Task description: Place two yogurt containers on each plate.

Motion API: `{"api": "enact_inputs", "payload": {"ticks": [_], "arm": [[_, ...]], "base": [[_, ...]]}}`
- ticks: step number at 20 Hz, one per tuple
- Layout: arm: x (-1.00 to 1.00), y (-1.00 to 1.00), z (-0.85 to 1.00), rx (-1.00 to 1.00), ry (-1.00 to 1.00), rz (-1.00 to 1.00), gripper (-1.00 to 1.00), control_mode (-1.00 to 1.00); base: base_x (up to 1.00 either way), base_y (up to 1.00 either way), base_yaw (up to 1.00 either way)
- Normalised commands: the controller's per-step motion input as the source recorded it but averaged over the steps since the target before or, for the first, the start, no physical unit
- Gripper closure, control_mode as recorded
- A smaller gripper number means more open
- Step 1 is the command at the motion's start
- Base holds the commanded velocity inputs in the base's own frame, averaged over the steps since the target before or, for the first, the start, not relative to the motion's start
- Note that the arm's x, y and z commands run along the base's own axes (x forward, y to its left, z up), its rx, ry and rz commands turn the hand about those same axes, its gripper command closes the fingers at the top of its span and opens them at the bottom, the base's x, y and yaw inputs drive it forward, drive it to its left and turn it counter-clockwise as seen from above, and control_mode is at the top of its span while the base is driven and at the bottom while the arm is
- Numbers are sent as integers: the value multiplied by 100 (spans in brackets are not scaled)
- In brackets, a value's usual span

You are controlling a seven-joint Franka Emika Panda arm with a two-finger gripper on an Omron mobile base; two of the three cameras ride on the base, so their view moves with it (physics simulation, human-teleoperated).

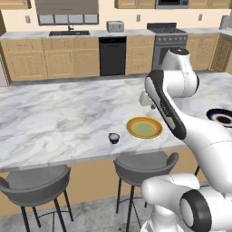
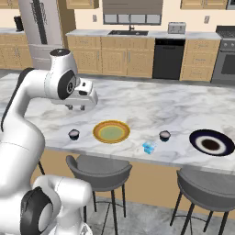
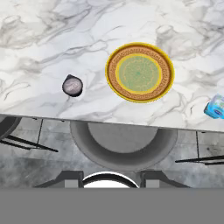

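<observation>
Gripper (image 2: 77, 108) open, empty, held high above marble counter (image 2: 151, 110), arm bent, hand facing down. Yellow plate (image 3: 139, 72) bare; dark cup (image 3: 72, 85) beside it, blue tub (image 3: 216, 107) other side, navy plate (image 2: 211, 142) far right.

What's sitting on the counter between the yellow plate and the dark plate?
In the right base view, a light blue tub and a dark round cup sit between the yellow plate and the dark plate.

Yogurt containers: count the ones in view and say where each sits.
3. A dark cup left of the yellow plate, a blue tub and another dark cup between the plates. More may be hidden.
</observation>
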Motion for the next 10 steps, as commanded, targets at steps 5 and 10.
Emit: {"api": "enact_inputs", "payload": {"ticks": [5, 10], "arm": [[-2, -4, 0, 0, 0, -1, -100, -100], [-1, -76, 0, 2, 4, -9, -100, -100]], "base": [[0, 0, 0], [0, 0, 0]]}}
